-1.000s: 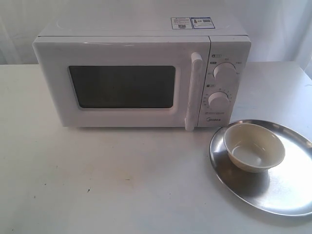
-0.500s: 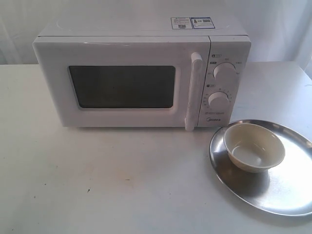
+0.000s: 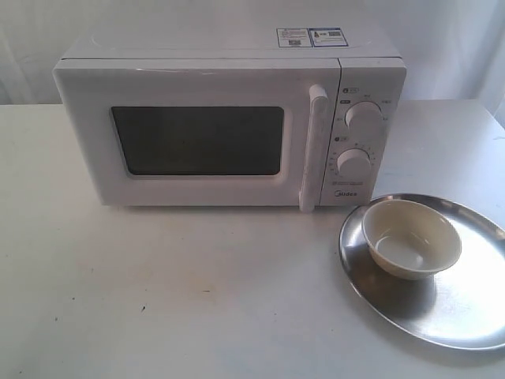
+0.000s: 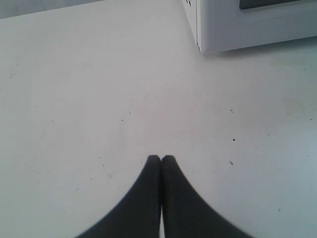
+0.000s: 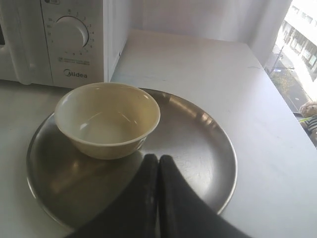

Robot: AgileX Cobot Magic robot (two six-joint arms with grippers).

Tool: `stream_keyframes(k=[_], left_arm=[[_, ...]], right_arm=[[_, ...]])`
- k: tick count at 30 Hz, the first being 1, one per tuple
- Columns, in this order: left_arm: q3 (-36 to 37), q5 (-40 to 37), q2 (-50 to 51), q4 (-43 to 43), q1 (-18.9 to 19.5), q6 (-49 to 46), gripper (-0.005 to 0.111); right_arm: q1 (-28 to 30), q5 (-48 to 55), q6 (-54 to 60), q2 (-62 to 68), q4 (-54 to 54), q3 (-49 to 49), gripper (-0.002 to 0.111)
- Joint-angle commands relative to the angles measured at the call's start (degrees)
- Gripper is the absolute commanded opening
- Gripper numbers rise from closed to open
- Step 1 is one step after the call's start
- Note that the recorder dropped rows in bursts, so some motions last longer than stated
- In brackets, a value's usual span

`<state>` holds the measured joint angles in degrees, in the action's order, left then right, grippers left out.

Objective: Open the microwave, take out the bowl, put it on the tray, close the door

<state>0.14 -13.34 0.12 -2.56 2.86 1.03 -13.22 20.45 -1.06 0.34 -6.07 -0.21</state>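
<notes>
White table, pale backdrop behind it, daylit window beside.

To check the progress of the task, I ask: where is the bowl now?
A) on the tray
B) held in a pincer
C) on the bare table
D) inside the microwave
A: the bowl stands on the tray, and the door is shut.

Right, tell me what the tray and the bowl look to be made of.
The tray looks like polished metal, probably stainless steel: it is mirror-bright, with reflections and fine scratches. The bowl is glossy cream, either ceramic or melamine: its smooth walls show soft glare, but I cannot tell which.
</notes>
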Motion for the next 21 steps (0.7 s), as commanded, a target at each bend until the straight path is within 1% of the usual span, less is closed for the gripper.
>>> stream_keyframes(k=[1,21], left_arm=[[-0.1,0.1,-0.1,0.4,-0.2,0.2,0.000],[-0.1,0.1,-0.1,0.4,-0.2,0.2,0.000]], right_arm=[[0.2,-0.2,-0.2,-0.3,-0.1,0.2,0.000],[0.2,-0.3,-1.2,-0.3,-0.1,0.2,0.000]])
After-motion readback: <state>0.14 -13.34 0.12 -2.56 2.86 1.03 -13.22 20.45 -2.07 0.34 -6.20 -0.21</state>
